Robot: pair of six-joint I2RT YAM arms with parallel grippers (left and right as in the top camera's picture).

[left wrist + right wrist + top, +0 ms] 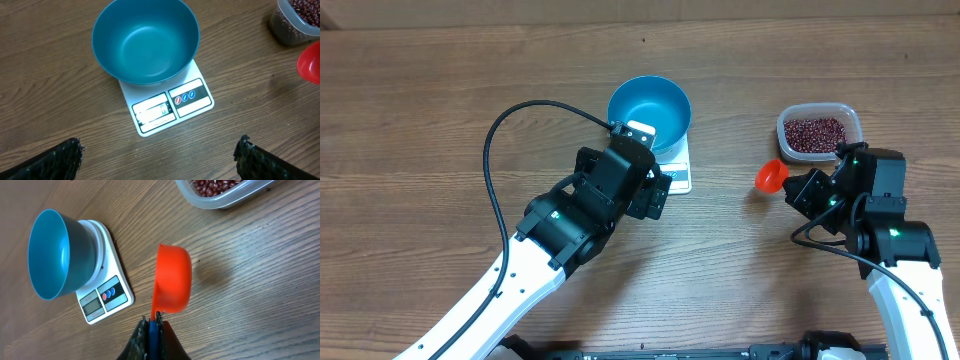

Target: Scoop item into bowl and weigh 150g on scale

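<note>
Blue bowl (650, 110) on scale (170, 106), left end effector (159, 147) spread, right end effector (151, 325) pinching scoop (173, 282) (beans (815, 133) in tub (857, 125))

- My left arm (520, 275) reaches in from the lower left, with its wrist angled forward and down.
- My left gripper (159, 145) hangs with its fingers spread wide and holds nothing.
- My right arm (895, 235) rises at the lower right, with its wrist turned leftward.
- My right gripper (153, 324) is pinched tight on the handle of the red scoop (172, 277).

Empty blue bowl (145, 42) upright on white scale (170, 107), just ahead of my left end effector (157, 152); red-brown beans (212, 185) beyond my right end effector (154, 322).
</note>
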